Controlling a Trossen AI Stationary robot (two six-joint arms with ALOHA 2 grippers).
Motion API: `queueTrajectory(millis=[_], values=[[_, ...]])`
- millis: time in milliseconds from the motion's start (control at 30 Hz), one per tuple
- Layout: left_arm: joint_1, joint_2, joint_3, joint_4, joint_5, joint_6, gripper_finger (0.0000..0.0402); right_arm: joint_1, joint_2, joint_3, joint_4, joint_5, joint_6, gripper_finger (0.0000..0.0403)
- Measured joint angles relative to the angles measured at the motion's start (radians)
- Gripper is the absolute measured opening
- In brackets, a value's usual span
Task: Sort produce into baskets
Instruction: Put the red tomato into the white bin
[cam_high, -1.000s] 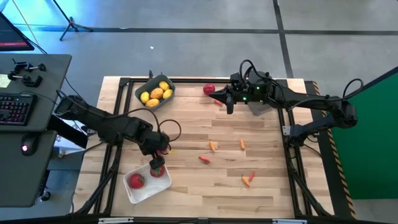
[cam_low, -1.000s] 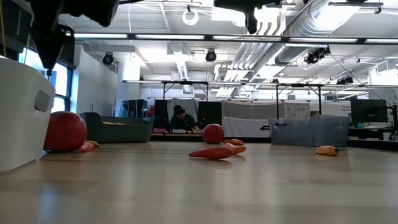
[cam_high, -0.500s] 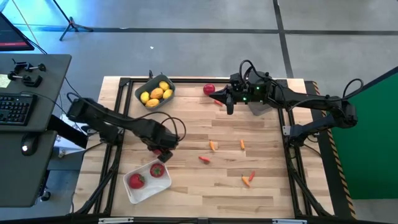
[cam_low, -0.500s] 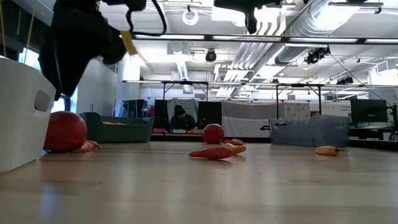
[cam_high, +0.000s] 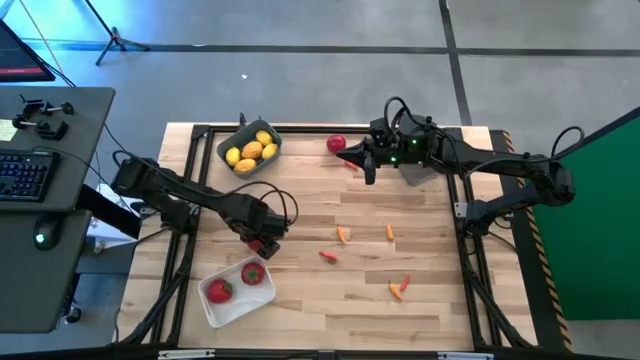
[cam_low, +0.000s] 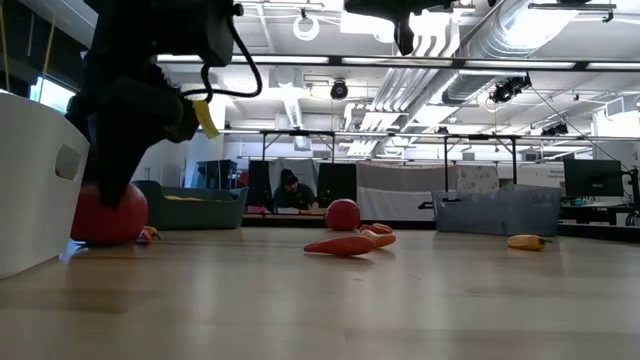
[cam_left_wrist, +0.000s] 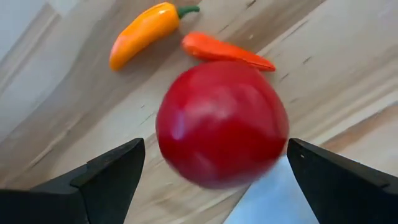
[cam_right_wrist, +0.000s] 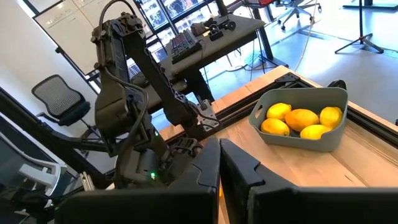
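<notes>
A round red fruit (cam_left_wrist: 221, 121) lies on the wooden table just beyond the white basket (cam_high: 232, 300), with an orange pepper (cam_left_wrist: 146, 31) and a red pepper (cam_left_wrist: 227, 51) beside it. My left gripper (cam_left_wrist: 214, 146) points down over this fruit, open, one finger on each side of it; I see no touch. The white basket holds two red fruits (cam_high: 218, 290). The blue-grey basket (cam_high: 228, 143) at the far left holds yellow fruits (cam_high: 250, 152). My right gripper (cam_high: 368, 168) hangs shut and empty above the far middle of the table.
Another red fruit (cam_high: 336, 144) sits near the far edge. Several small peppers (cam_high: 343, 235) (cam_high: 399, 288) lie scattered over the table's middle and near right. A dark grey basket (cam_high: 423, 174) shows partly under the right arm. A desk with a keyboard stands to the left.
My left gripper has left the spot above the white basket, gone a little toward the table's far edge and right, rolled about its own axis, and come down around the red fruit on the table. It has stayed open.
</notes>
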Motion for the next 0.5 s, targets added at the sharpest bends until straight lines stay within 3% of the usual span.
queueTrajectory(millis=[500], values=[[0.003, 0.0, -0.094, 0.14, -0.001, -0.027, 0.0378, 0.0, 0.0, 0.0, -0.001, 0.0, 0.0, 0.0001]])
